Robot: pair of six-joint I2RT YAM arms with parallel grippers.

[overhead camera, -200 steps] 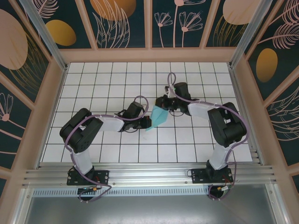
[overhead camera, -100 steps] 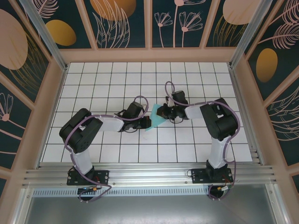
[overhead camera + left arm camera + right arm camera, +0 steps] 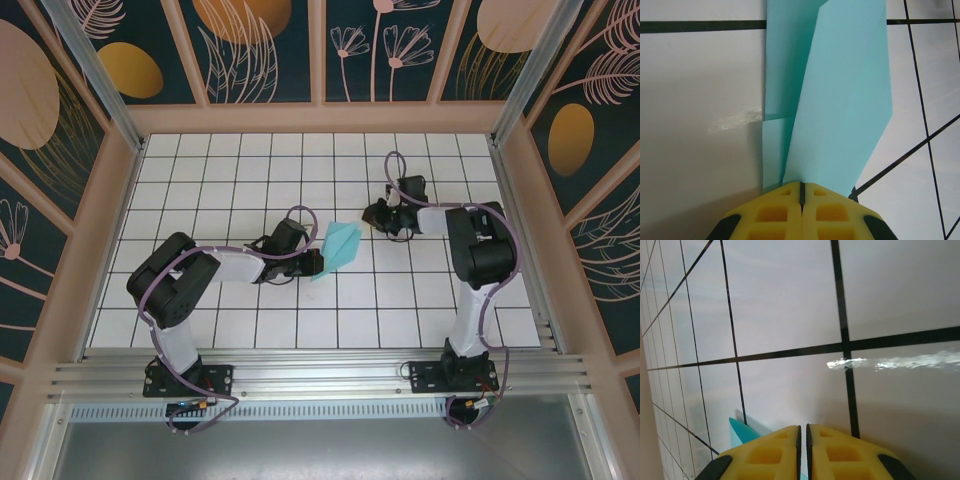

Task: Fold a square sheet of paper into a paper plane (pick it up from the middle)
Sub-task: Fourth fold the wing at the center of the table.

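Top external view: paper plane [image 3: 342, 245] largely folded to a dart; left fingers [image 3: 775, 215] clamp its narrow end, right fingers [image 3: 765, 455] closed, empty, apart; I judge final creasing remains

Left hand [image 3: 801, 187] clamped, right hand [image 3: 802, 430] closed, arms low

Pointed, creased light-teal paper plane [image 3: 341, 247]
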